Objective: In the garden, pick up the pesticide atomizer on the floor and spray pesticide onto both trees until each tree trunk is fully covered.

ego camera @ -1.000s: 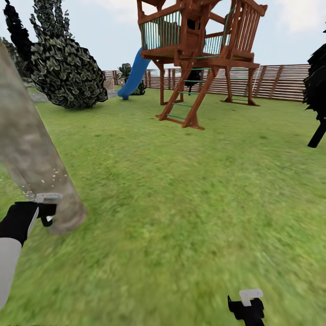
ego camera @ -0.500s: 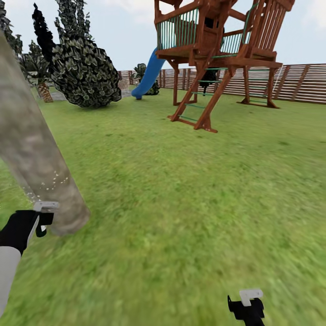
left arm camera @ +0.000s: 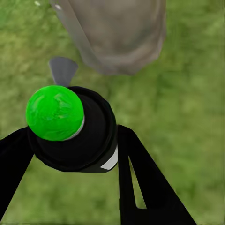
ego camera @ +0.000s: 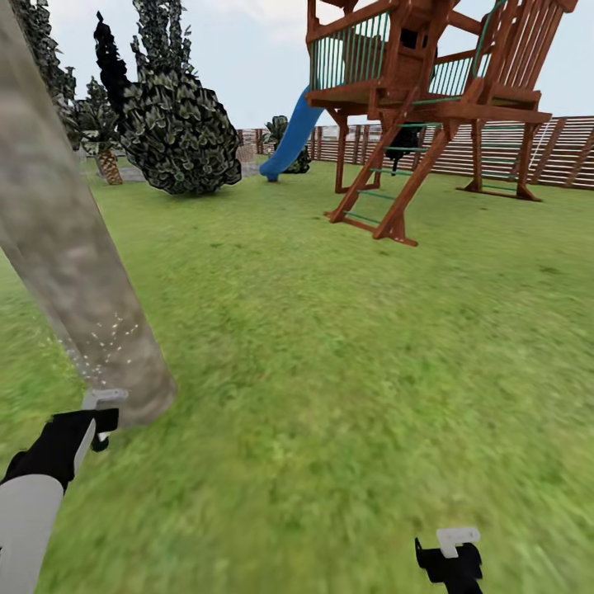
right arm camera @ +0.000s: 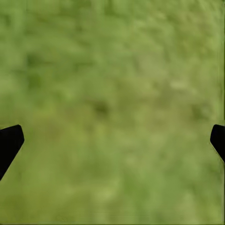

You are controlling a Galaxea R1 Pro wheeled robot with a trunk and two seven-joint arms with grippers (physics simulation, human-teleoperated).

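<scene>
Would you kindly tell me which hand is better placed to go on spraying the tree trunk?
The left hand: it grips the atomizer beside the tree trunk. The right hand is empty, over grass.

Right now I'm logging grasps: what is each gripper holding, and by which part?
Left gripper clamps the pesticide atomizer by its dark body, below the green top. Right gripper holds nothing.

Wooden play tower (ego camera: 429,99) – blue slide (ego camera: 290,142) – slat fence (ego camera: 561,148).

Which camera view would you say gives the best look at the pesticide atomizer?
The left wrist view: the atomizer sits close between the left gripper's fingers, green top showing. In the head view it is only a small dark shape beside the tree trunk.
</scene>
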